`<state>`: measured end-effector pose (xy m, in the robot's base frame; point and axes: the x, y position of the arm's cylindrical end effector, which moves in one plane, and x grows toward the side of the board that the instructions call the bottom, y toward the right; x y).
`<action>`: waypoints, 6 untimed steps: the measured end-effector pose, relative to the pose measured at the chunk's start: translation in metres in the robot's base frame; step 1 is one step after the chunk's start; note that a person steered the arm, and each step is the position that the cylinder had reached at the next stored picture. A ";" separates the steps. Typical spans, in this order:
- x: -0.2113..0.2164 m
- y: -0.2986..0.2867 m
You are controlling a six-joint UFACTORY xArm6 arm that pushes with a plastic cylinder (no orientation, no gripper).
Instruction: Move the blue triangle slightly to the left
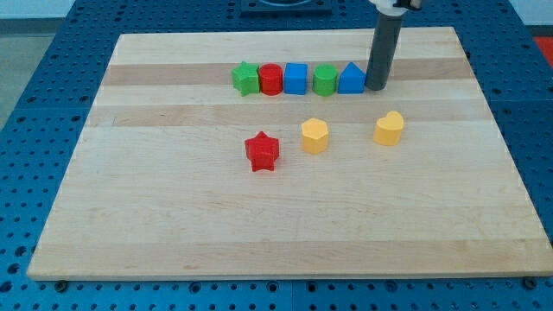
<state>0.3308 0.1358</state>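
Nearest the camera lay the bare front edge of the wooden bench [285,259], and beyond it the red star [262,151] stood alone toward the view's bottom of the group. Up and to the view's right of it sat a yellow hexagon-like block [314,136], and farther right, apart from it, a second yellow block [389,128] whose notched top suggested a heart, though I could not be sure of the shape.

Along the view's top ran a close row of five: a green star [246,79], a red block [271,79] that looked rounded, a blue cube [295,79], a green rounded block [325,80] and the blue triangle [351,78] at the row's right end. Neighbours seemed to touch or nearly touch; the gaps were too fine to judge.

I carried no hand, only the dark rod, so nothing was clenched or grasped. My tip [377,86] rested on the bench just at the triangle's right side, seemingly against it, though real contact could not be made out. The rod's upper end was cut off by the view's top edge, where only a pale fitting showed
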 end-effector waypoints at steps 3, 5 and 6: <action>0.000 0.000; 0.004 -0.001; 0.006 -0.003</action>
